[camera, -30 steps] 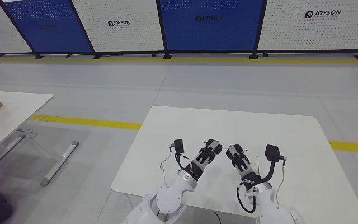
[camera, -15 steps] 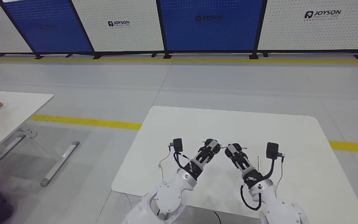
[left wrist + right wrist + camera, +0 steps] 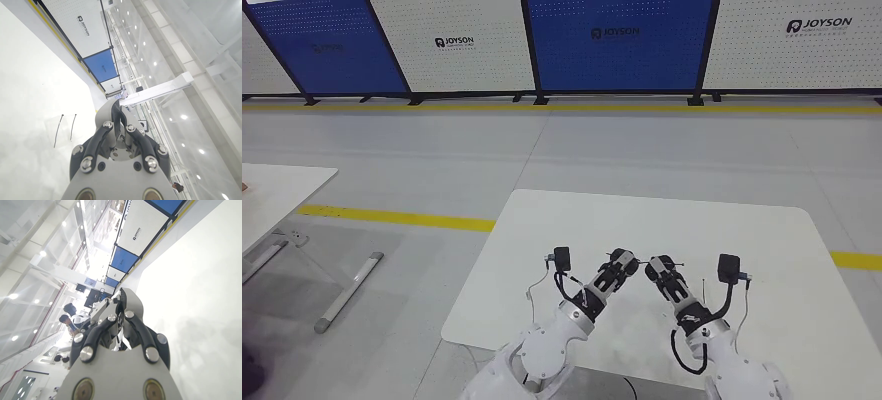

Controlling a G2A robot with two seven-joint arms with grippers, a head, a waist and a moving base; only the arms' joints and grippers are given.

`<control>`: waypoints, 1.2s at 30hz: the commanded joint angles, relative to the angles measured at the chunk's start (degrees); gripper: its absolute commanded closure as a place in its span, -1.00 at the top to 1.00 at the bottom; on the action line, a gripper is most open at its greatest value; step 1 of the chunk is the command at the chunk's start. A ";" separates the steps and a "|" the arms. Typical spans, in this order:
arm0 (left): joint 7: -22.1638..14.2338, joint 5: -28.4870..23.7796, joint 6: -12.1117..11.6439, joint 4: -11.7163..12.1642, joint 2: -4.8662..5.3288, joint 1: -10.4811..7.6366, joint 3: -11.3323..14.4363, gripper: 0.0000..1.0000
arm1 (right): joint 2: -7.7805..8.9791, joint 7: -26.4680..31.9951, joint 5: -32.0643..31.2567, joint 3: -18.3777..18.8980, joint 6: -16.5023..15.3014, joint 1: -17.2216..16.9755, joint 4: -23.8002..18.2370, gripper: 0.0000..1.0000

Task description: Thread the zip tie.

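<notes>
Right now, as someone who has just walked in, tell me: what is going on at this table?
A two-armed robot is meant to thread a zip tie, and it has already picked one up. Two other zip ties lie side by side, apart, on the white table. The left gripper and right gripper are both shut and close together above the table, with a thin zip tie visible at the fingertips.
</notes>
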 commanded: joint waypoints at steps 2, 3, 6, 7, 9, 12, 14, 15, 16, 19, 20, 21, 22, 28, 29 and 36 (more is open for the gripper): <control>0.15 0.71 0.18 0.09 0.00 0.07 -0.06 -1.00 | 0.06 -0.33 -0.81 -0.02 0.32 -0.25 -0.39 -1.00; 0.17 0.75 0.18 0.10 -0.01 0.11 -0.03 -1.00 | 0.08 -0.38 -0.93 -0.03 0.39 -0.32 -0.50 -1.00; 0.17 0.75 0.21 0.13 -0.08 0.11 0.12 -1.00 | 0.12 -0.46 -1.04 -0.02 0.55 -0.46 -0.67 -1.00; 0.16 0.71 0.23 0.12 -0.10 0.09 0.15 -1.00 | 0.13 -0.43 -1.00 0.01 0.62 -0.49 -0.66 -1.00; 0.14 0.52 0.28 0.13 -0.15 0.05 0.21 -1.00 | 0.16 -0.41 -0.93 0.09 0.81 -0.53 -0.62 -1.00; 0.07 0.35 0.50 0.15 -0.21 0.01 0.27 -0.60 | 0.19 -0.65 -1.03 0.19 1.28 -0.62 -0.63 -1.00; 0.15 0.44 0.66 0.15 -0.24 0.02 0.32 -0.34 | 0.23 -0.81 -1.50 0.25 1.65 -0.66 -0.68 -1.00; 0.20 0.61 0.78 0.16 -0.26 0.02 0.38 -0.28 | 0.25 -0.84 -1.63 0.25 1.74 -0.71 -0.73 -1.00; 0.24 0.77 0.87 0.18 -0.27 0.03 0.42 -0.28 | 0.26 -0.88 -1.74 0.30 1.78 -0.72 -0.70 -1.00; 0.96 3.69 0.78 0.34 -0.22 -0.09 0.51 -0.24 | 0.33 -1.15 -2.69 0.37 1.89 -0.75 -0.62 -1.00; 1.14 4.49 0.64 0.42 -0.22 -0.03 0.66 -0.24 | 0.36 -1.23 -3.04 0.37 1.94 -0.75 -0.63 -1.00; 1.24 5.77 0.68 0.49 -0.19 -0.07 0.76 -0.22 | 0.38 -1.28 -3.40 0.34 1.98 -0.76 -0.65 -1.00; 1.49 7.32 0.73 0.52 -0.16 -0.06 0.90 -0.20 | 0.39 -1.35 -3.61 0.29 2.01 -0.79 -0.69 -1.00; 1.15 11.14 1.25 0.01 -0.09 0.09 1.59 -0.30 | 0.43 -2.04 -5.37 -0.12 2.27 -0.70 -0.60 -1.00; 0.95 11.65 1.53 -0.08 -0.07 0.08 1.60 -0.34 | 0.42 -2.13 -5.63 -0.28 2.27 -0.68 -0.58 -1.00; 0.48 11.89 2.07 -0.03 -0.16 -0.23 1.77 -0.56 | 0.42 -2.43 -6.16 -0.75 2.09 -0.69 -0.55 -1.00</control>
